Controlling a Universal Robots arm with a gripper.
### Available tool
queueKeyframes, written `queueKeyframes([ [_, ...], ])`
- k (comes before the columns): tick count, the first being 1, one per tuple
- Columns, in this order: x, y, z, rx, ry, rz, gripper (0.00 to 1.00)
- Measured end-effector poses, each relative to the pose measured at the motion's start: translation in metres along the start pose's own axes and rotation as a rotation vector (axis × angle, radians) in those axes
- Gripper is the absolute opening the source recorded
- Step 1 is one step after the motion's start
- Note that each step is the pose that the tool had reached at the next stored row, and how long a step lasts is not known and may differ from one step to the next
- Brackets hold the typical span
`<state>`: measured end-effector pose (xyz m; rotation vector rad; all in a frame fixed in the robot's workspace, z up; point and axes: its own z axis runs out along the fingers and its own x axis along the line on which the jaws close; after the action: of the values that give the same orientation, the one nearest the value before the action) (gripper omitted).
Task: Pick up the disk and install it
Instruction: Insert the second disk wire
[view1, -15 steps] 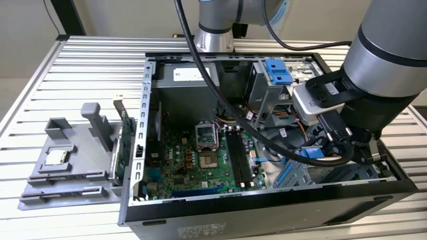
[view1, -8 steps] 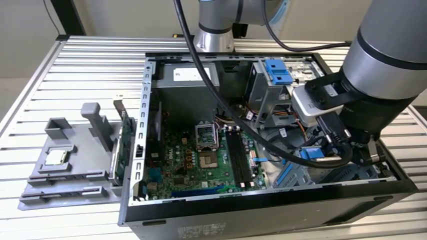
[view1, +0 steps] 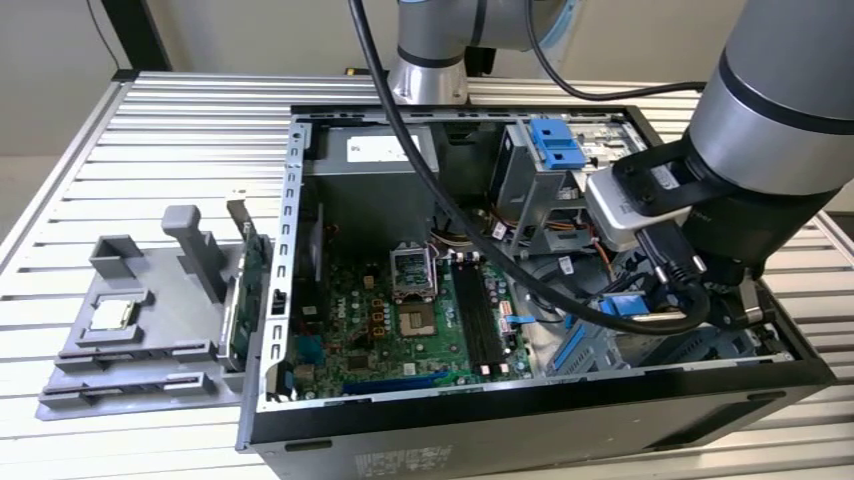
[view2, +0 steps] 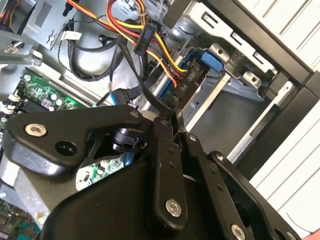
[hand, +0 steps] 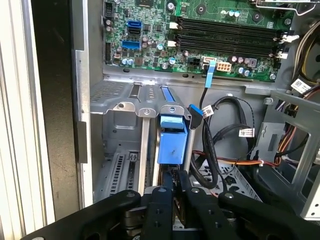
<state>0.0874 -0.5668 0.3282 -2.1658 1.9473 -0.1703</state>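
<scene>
The disk stands on edge in the metal drive bay (hand: 117, 115) at the case's front corner. Its blue rail frame (hand: 172, 140) faces me in the first wrist view, with a silver edge beside it. In the exterior view a bit of the blue frame (view1: 622, 306) shows under the arm's wrist (view1: 694, 210). My gripper (hand: 175, 176) is shut, its two black fingers (hand: 162, 200) brought together, and the tips rest against the near end of the disk's frame. In the second wrist view the gripper (view2: 169, 121) points into the bay past black cables.
The open computer case (view1: 534, 420) lies on a slatted metal table (view1: 160, 130). The green motherboard (view1: 400, 320), bundled cables (view2: 145, 30) and an upper cage with a blue latch (view1: 554, 143) crowd the inside. A grey fixture holding a processor chip (view1: 114, 313) sits at the exterior view's left.
</scene>
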Motion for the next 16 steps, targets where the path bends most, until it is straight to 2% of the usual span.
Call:
queueKeyframes([
  [10,0.0000,-0.0001,-0.0002,0.0000,0.0000,0.000,0.00],
  [11,0.0000,-0.0001,-0.0002,0.0000,0.0000,0.000,1.00],
  [16,0.0000,-0.0001,-0.0004,0.0000,0.0000,0.000,1.00],
])
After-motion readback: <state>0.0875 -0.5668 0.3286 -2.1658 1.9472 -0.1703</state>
